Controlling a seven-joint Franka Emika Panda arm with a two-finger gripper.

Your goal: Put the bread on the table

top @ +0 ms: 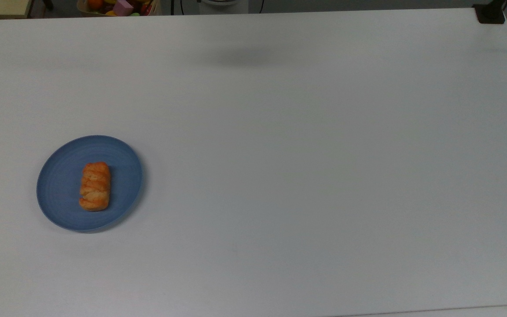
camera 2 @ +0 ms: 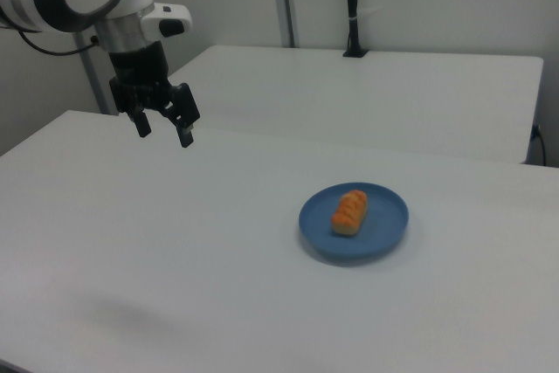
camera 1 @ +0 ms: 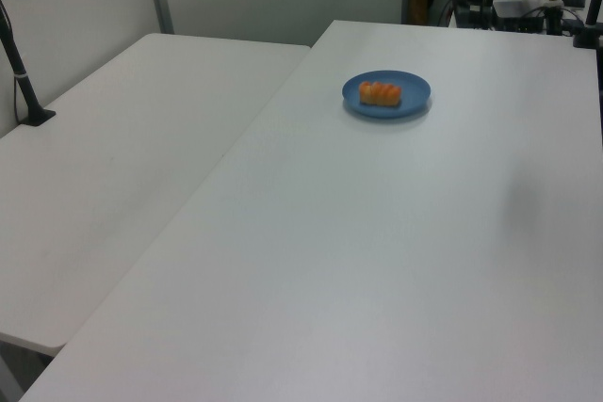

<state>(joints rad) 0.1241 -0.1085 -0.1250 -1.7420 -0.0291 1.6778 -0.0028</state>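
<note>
The bread (top: 95, 186) is a small golden-orange roll with paler ridges, lying on a round blue plate (top: 60, 189) at the top view's left. The left view has the bread (camera 1: 380, 93) on the plate (camera 1: 415, 91) far up the white table (camera 1: 377, 251). In the right view the bread (camera 2: 349, 211) rests on the plate (camera 2: 384, 224), and my gripper (camera 2: 163, 132) hangs open in the air well to the right view's left of it, high above the table (camera 2: 175, 259), with nothing between its fingers.
A second white table (camera 2: 393, 93) adjoins behind, with a black pole (camera 2: 351, 6) clamped on it. A box of colourful toys (top: 121, 6) sits beyond the top view's far edge. A black clamp (top: 490, 15) sits at the table's far right corner.
</note>
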